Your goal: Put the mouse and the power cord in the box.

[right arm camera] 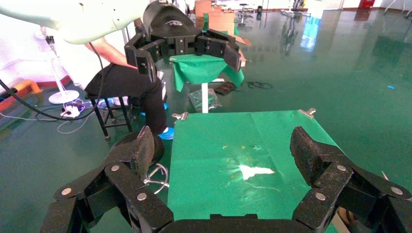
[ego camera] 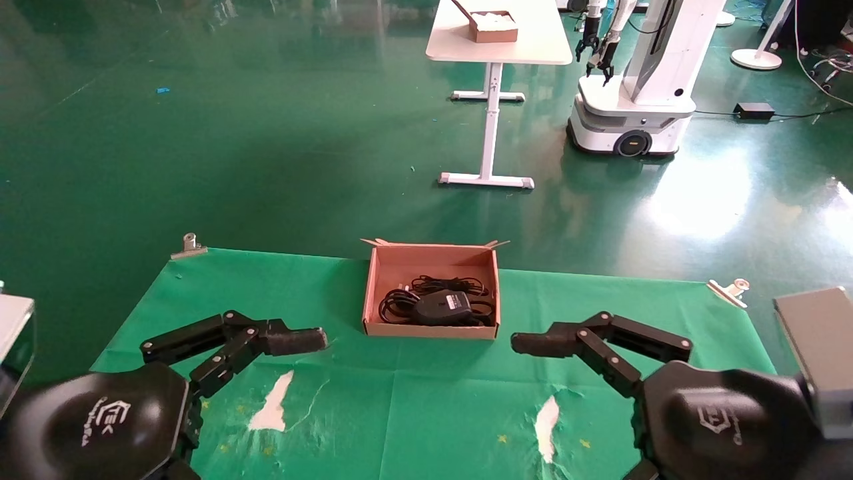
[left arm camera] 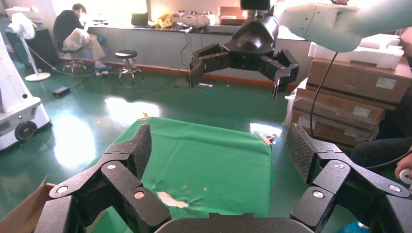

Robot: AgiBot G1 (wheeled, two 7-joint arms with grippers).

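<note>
Bright, even indoor light. Strong white glare pools on the glossy green floor (ego camera: pixel 700 207) at the right of the head view, and another bright patch shows in the left wrist view. Windows behind blow out to white. Shadows are soft and faint. Nearby gripper fingers look large and slightly stretched at the picture edges.
</note>
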